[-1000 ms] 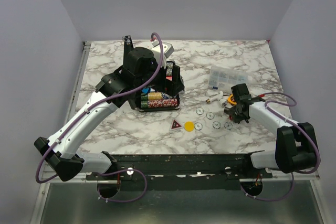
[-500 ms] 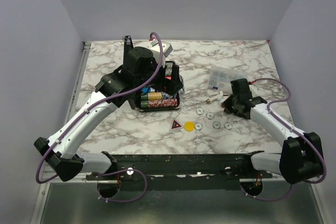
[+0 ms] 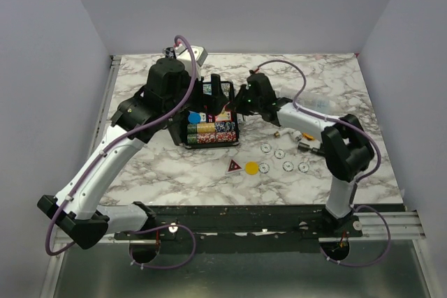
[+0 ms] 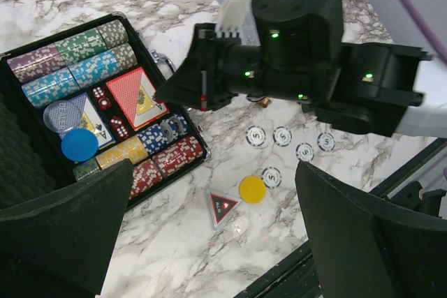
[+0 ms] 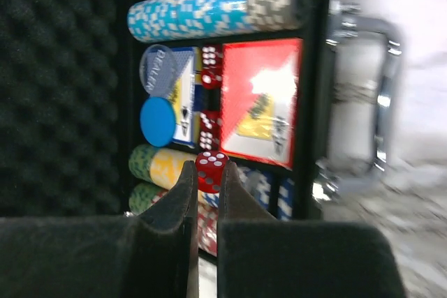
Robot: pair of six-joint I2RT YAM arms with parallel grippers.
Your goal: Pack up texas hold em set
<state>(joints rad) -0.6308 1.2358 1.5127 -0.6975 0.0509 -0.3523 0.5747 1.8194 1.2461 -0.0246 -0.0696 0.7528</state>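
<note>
The black case [image 3: 235,128] lies open at mid-table, holding chip rows [image 3: 209,132], a blue disc [image 3: 194,117] and red cards [image 4: 136,95]. My right gripper [image 5: 207,172] is shut on a red die [image 5: 211,165] and holds it over the case's chip rows, near the metal handle [image 5: 363,95]. My left gripper [image 4: 216,242] is wide open and empty, high above the case. A red triangle [image 3: 234,166], a yellow disc [image 3: 251,167] and several white buttons [image 3: 279,153] lie on the marble in front of the case.
A clear compartment box [image 3: 318,106] sits at the right behind my right arm. A small yellow tape measure [image 3: 307,135] and a black tool [image 3: 311,146] lie next to it. A white object [image 3: 198,54] is on my left arm. The black front rail [image 3: 237,214] borders the table.
My right arm has swung from the table's right side across to the case, and holds a red die there. My left arm has shifted left and back, uncovering more of the case.
</note>
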